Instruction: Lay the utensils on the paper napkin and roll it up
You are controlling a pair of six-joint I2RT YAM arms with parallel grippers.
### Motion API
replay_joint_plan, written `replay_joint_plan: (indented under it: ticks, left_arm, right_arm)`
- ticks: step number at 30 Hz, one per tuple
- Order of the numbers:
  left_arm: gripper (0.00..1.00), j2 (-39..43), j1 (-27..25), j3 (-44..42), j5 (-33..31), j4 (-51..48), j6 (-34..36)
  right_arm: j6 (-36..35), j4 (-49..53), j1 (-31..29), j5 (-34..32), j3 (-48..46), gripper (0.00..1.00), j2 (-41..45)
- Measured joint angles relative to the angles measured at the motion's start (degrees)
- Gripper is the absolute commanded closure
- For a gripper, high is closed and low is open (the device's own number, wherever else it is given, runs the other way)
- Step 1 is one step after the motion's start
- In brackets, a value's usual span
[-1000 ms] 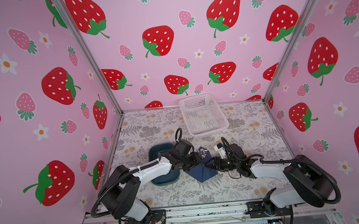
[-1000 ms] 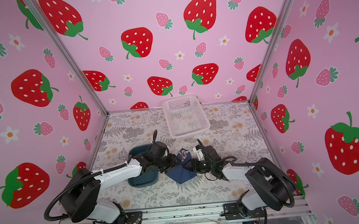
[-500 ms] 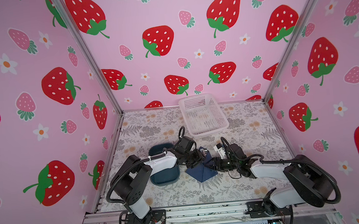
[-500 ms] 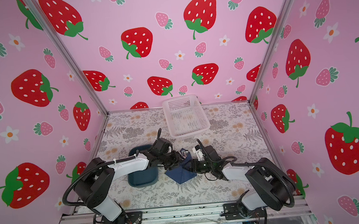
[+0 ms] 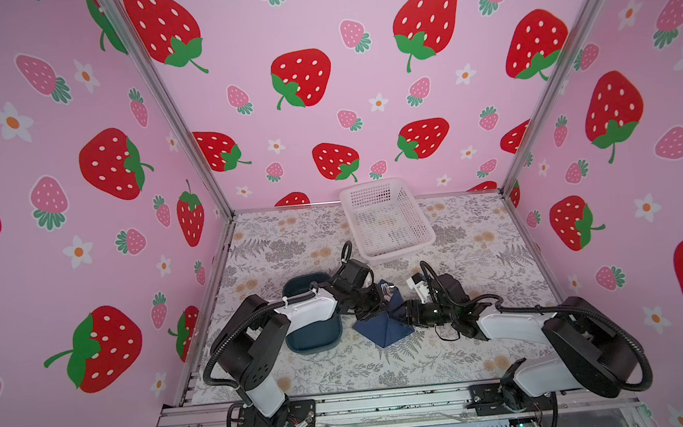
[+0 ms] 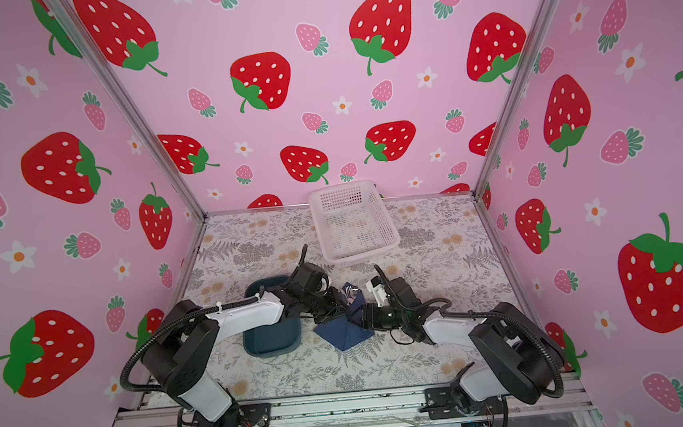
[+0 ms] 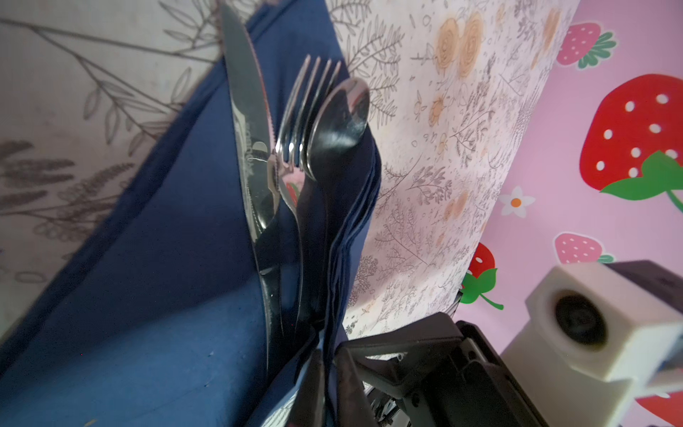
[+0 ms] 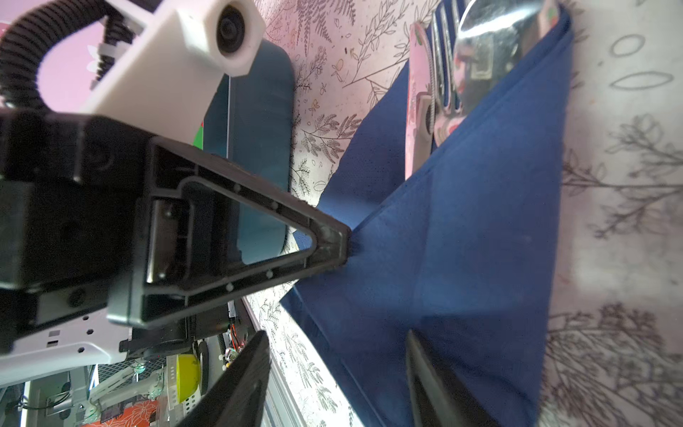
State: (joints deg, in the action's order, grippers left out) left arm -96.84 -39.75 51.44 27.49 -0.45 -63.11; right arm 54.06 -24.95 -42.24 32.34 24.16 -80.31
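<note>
The floral table (image 5: 481, 262) carries a white basket (image 5: 371, 186) at the far middle. Nearer lie a teal tray (image 5: 316, 337) and, just right of it, a navy napkin (image 5: 382, 330).

Left hand (image 7: 329, 364) clamped tight, right hand (image 8: 335, 336) parted, both arms stretched low

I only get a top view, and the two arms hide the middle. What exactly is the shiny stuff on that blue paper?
Observer: The left wrist view shows a knife, a fork and a spoon lying side by side on the paper napkin.
Operator: Is the left arm gripping them?
Observer: No. The left tool is shut on a raised fold of the napkin beside the spoon's handle.
Operator: And the right arm?
Observer: In the right wrist view the right tool is open, jaws apart at the napkin's edge, holding nothing.
</note>
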Motion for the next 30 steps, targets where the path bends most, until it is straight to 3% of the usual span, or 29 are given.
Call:
replay_joint_plan:
  ticks: [11,21,30]
  left_arm:
    - [1.00,2.0,-0.4,-0.5,0.2,0.7,0.0]
    - [1.00,3.1,-2.6,-2.0,-1.2,0.3,0.0]
    - [1.00,3.1,-3.3,-2.4,-4.1,-2.5,1.7]
  right_arm:
    - [0.0,2.6,0.1,-4.0,-1.4,0.43,3.8]
    - [0.5,8.0,0.9,-9.5,-1.8,0.70,8.1]
    - [-0.8,10.7,1.1,-9.2,-1.8,0.78,6.5]
